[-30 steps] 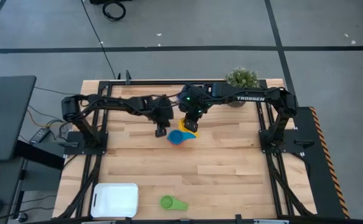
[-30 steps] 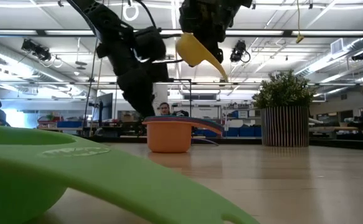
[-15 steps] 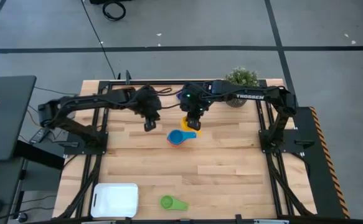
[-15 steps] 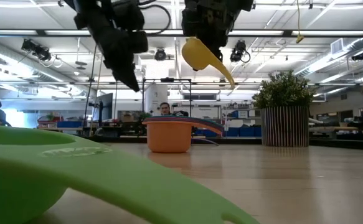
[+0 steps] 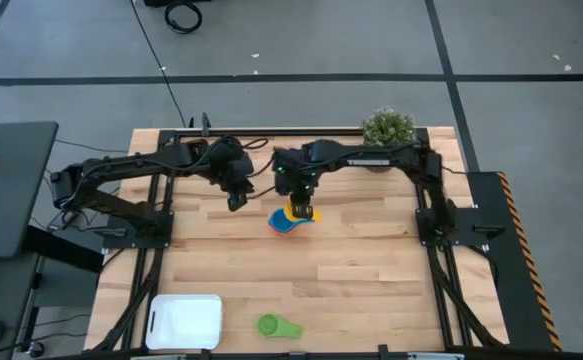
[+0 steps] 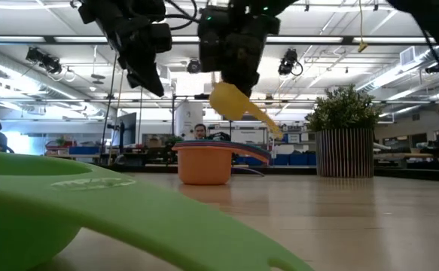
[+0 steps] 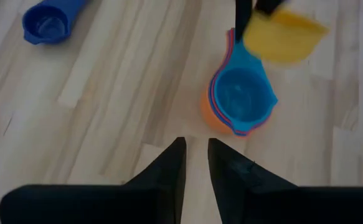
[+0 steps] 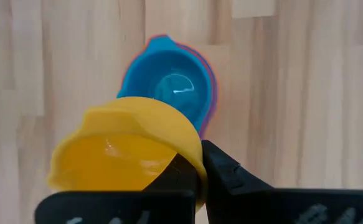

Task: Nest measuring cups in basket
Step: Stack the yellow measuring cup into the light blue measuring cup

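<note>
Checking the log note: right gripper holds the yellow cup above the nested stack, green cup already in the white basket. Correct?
Not quite. The green cup lies on the table beside the white basket, not in it; the high view shows this. The rest holds: the right gripper holds the yellow cup above the nested stack.

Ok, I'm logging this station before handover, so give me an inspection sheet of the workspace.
Surface: wooden table, nested stack near the middle.
Job's things: nested stack of cups, bright blue on top; yellow cup in the air above it; green cup beside the white basket; another blue cup lies apart.
Clutter: potted plant at the far edge.
Claws: right claw shut on the yellow cup; left claw empty, nearly shut, raised beside the stack.
Cables: black cable on the floor.
Surroundings: monitor on the left.
</note>
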Tool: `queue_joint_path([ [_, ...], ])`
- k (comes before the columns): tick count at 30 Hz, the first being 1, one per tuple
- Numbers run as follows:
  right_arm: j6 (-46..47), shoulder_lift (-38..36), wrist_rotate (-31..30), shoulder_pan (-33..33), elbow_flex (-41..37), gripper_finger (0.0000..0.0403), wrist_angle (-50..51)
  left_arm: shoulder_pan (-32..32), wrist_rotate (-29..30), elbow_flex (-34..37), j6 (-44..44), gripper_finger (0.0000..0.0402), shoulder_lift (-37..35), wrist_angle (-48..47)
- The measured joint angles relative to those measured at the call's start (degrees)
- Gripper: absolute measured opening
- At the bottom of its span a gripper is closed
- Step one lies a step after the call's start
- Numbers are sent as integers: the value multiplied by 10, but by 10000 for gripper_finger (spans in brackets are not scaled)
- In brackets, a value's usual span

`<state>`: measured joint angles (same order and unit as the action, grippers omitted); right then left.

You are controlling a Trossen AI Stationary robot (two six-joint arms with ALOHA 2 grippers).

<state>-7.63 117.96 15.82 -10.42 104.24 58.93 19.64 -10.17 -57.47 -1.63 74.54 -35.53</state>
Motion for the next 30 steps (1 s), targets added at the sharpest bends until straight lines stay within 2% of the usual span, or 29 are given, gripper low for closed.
queue_joint_path([
  [14, -105, 189, -42, 25, 303, 10, 226, 0, 0, 0, -8, 75, 0, -19],
  [21, -109, 191, -38, 25, 287, 10, 213, 0, -1, 0, -7, 75, -10, -47],
  [30, -109, 193, -41, 25, 287, 10, 166, 4, 1, 0, -26, 75, -80, -49],
])
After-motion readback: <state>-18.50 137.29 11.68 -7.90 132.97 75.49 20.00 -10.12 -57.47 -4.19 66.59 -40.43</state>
